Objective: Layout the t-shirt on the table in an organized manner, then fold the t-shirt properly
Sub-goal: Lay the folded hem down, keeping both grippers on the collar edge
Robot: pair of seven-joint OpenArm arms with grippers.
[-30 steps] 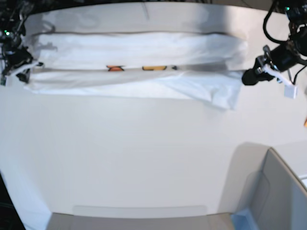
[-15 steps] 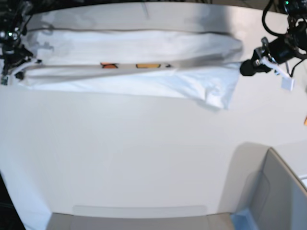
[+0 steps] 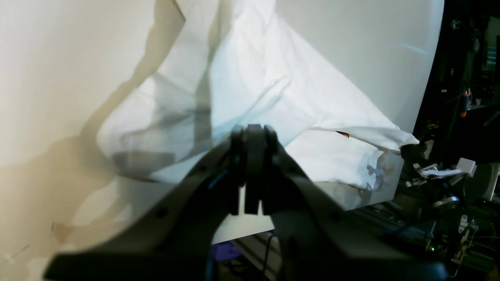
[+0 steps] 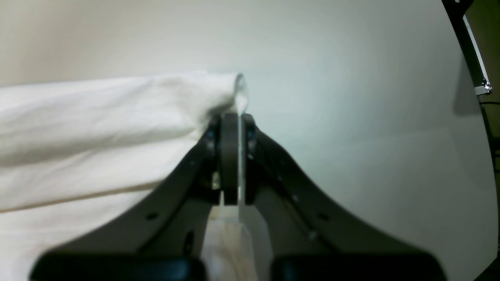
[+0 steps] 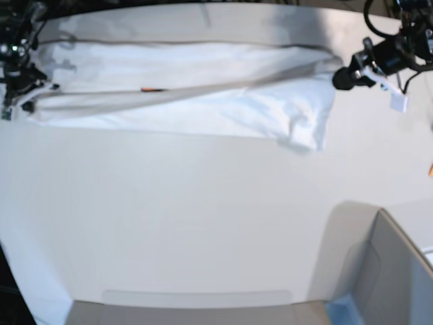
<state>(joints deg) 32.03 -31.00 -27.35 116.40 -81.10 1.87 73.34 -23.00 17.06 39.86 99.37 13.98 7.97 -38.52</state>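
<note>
- Bin (image 5: 396, 271), grey with a blue corner, near edge of the worktop (image 5: 203, 223); well apart from the cloth, no part in this step.
- Broad bare worktop between bin and shirt.
- Shirt (image 5: 189, 81) is stretched in a long band across the far side of the worktop, partly folded over itself; only a sliver of orange print shows at the fold.
- Left pincer (image 5: 340, 79), at the base view's right: jaws closed on one end of the shirt.
- Right pincer (image 5: 27, 101), at the opposite end: jaws closed on the shirt's edge.
- Risk: the loose flap below the left pincer sags and wrinkles; laid down like this, it would likely crease under the fold.
- Risk: uneven pull between the two ends could skew the fold line or slip the thin edge out of a grip.
- Risk: the shirt lies close to the far rim; more travel that way could drag cloth off the worktop.
- Left wrist view shows cloth lifted and draping, shadow beneath, worktop edge close behind; base view flattens this.
- Right wrist view shows the rolled hem pinched between the jaws, too small to read in the base view.
- The base view and left wrist view show both ends together.
</note>
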